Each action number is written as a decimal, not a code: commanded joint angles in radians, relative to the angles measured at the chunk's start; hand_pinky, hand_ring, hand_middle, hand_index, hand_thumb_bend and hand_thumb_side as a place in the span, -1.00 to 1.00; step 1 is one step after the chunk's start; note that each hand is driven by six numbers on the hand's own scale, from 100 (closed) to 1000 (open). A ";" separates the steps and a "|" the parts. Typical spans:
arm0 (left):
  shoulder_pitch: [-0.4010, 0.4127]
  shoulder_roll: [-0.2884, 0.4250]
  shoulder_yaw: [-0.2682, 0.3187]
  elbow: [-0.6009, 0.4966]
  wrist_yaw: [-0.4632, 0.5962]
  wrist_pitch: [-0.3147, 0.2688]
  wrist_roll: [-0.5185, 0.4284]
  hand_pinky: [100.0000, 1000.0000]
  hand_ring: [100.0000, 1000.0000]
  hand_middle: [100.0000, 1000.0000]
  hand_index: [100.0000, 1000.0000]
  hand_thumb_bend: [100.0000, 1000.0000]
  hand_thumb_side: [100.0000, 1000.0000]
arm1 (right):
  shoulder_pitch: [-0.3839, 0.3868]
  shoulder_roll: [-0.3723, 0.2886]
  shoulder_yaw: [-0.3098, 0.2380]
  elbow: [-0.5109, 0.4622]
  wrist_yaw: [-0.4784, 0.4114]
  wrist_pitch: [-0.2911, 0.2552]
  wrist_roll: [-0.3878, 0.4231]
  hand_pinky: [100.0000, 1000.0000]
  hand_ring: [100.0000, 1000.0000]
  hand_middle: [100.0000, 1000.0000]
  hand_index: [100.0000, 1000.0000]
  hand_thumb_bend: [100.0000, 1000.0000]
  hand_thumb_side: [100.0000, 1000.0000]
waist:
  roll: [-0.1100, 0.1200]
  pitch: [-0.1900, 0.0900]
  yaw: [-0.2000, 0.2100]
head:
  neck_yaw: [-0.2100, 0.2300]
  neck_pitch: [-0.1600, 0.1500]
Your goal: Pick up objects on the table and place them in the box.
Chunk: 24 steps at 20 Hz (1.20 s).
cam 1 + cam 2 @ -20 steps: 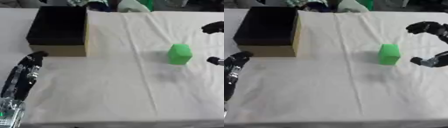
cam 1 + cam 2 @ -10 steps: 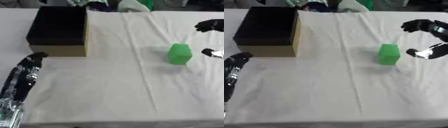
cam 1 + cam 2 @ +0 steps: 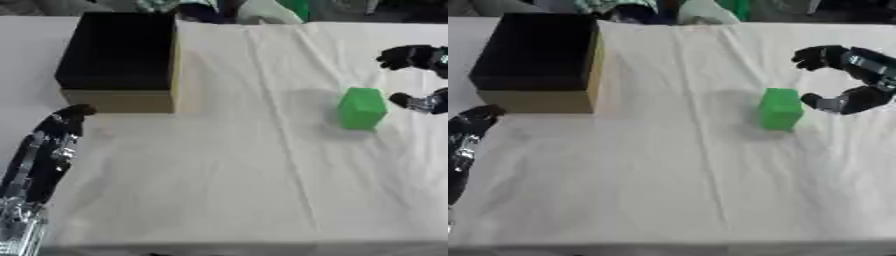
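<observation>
Green block [image 3: 780, 108] stands upright on white tablecloth [image 3: 227, 190], right of centre, approx 3 o'clock from the middle of the table. Right hand [image 3: 846, 75] sits just beside it at the block's 3 o'clock, fingers and thumb spread in a C facing the block, not touching, holding nothing. Box [image 3: 122, 55], black inside w/ tan walls, sits at 10 o'clock, well apart from the block. Left hand [image 3: 48, 150] rests at 8 o'clock near the table edge, fingers gently curved, released.
</observation>
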<state>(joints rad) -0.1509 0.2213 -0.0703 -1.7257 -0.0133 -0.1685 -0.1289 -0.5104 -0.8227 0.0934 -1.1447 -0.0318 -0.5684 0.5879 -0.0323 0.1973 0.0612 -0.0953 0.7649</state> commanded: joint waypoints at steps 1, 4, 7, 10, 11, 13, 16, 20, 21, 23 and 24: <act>-0.012 0.022 -0.002 -0.017 -0.001 -0.002 -0.004 1.00 0.92 0.42 0.59 -1.00 0.25 | -0.018 -0.018 -0.006 0.016 0.014 -0.182 0.190 0.76 0.74 0.72 0.90 -0.54 -0.47 | 0.001 -0.012 0.000 | -0.001 0.005; -0.012 0.022 -0.002 -0.017 -0.002 -0.002 -0.004 1.00 0.92 0.42 0.59 -1.00 0.25 | -0.019 -0.012 -0.003 0.024 0.020 -0.184 0.194 0.77 0.74 0.72 0.90 -0.56 -0.45 | 0.002 -0.011 0.000 | -0.001 0.005; -0.013 0.021 -0.002 -0.017 -0.002 -0.002 -0.005 1.00 0.93 0.42 0.59 -1.00 0.25 | -0.017 -0.004 -0.001 0.032 0.030 -0.184 0.198 0.78 0.74 0.72 0.90 -0.59 -0.42 | 0.002 -0.010 0.001 | -0.002 0.005; -0.013 0.020 -0.002 -0.017 -0.003 -0.002 -0.005 1.00 0.93 0.42 0.60 -1.00 0.25 | -0.015 0.004 0.003 0.038 0.040 -0.184 0.203 0.79 0.75 0.72 0.91 -0.61 -0.40 | 0.003 -0.008 0.001 | -0.003 0.005; -0.013 0.020 -0.002 -0.017 -0.003 -0.002 -0.005 1.00 0.93 0.42 0.60 -1.00 0.25 | -0.014 0.006 0.004 0.040 0.042 -0.184 0.204 0.79 0.75 0.72 0.91 -0.61 -0.39 | 0.003 -0.008 0.001 | -0.003 0.005; -0.013 0.020 -0.002 -0.016 -0.004 -0.002 -0.005 1.00 0.93 0.42 0.60 -1.00 0.25 | -0.013 0.009 0.004 0.042 0.045 -0.184 0.206 0.79 0.75 0.72 0.91 -0.61 -0.40 | 0.003 -0.007 0.001 | -0.003 0.005; -0.012 0.020 -0.002 -0.016 -0.005 -0.002 -0.005 1.00 0.93 0.42 0.60 -1.00 0.26 | -0.014 0.012 0.006 0.042 0.045 -0.184 0.209 0.79 0.75 0.72 0.91 -0.63 -0.38 | 0.002 -0.006 0.001 | -0.002 0.005; -0.014 0.020 -0.004 -0.015 -0.006 -0.001 -0.007 1.00 0.93 0.42 0.60 -1.00 0.26 | -0.014 0.013 0.008 0.037 0.041 -0.186 0.216 0.80 0.75 0.72 0.91 -0.63 -0.37 | 0.001 -0.006 -0.001 | 0.001 0.005; -0.014 0.020 -0.004 -0.015 -0.006 -0.001 -0.007 1.00 0.93 0.42 0.60 -1.00 0.26 | -0.013 0.013 0.008 0.035 0.040 -0.186 0.218 0.80 0.75 0.72 0.91 -0.64 -0.36 | 0.000 -0.006 -0.001 | 0.001 0.005; -0.014 0.020 -0.003 -0.014 -0.006 -0.001 -0.006 1.00 0.93 0.42 0.60 -1.00 0.26 | -0.012 0.012 0.008 0.032 0.039 -0.186 0.222 0.81 0.76 0.73 0.91 -0.63 -0.35 | -0.001 -0.005 -0.002 | 0.001 0.005; -0.014 0.019 -0.004 -0.014 -0.006 0.000 -0.007 1.00 0.93 0.42 0.60 -1.00 0.26 | -0.011 0.012 0.008 0.031 0.041 -0.186 0.225 0.81 0.76 0.73 0.91 -0.62 -0.35 | -0.002 -0.005 -0.002 | 0.001 0.005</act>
<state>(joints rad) -0.1516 0.2213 -0.0755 -1.7255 -0.0172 -0.1683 -0.1325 -0.5104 -0.7850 0.1061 -1.0997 0.0087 -0.5507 0.6056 -0.0333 0.2037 0.0610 -0.0950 0.7649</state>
